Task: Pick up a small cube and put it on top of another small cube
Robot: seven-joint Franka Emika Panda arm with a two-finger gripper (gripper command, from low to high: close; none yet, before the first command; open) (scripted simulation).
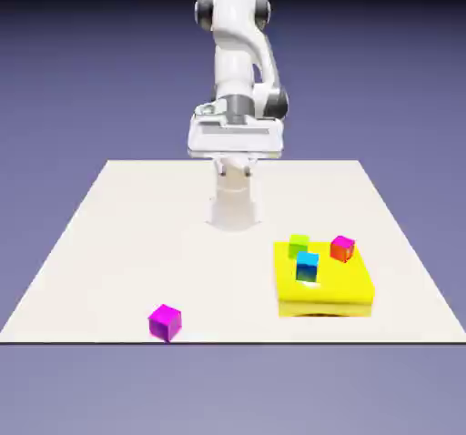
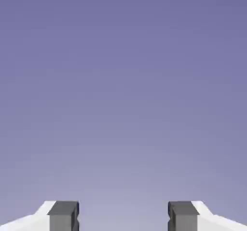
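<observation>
The small magenta cube (image 1: 165,321) sits alone on the white table near its front edge, towards the exterior view's left. My gripper (image 1: 234,151) hangs high up by the robot's base, far from every cube. In the hand view the gripper (image 2: 123,218) stands open, and only the blue-violet backdrop shows between its two grey fingertips (image 2: 63,215). No cube shows in the hand view.
A flat yellow block (image 1: 337,295) lies at the exterior view's front right. On it stand a green cube (image 1: 298,246), a blue cube (image 1: 308,265) and an orange-red cube with a magenta top (image 1: 342,248). The white table (image 1: 118,242) ends just in front of the magenta cube.
</observation>
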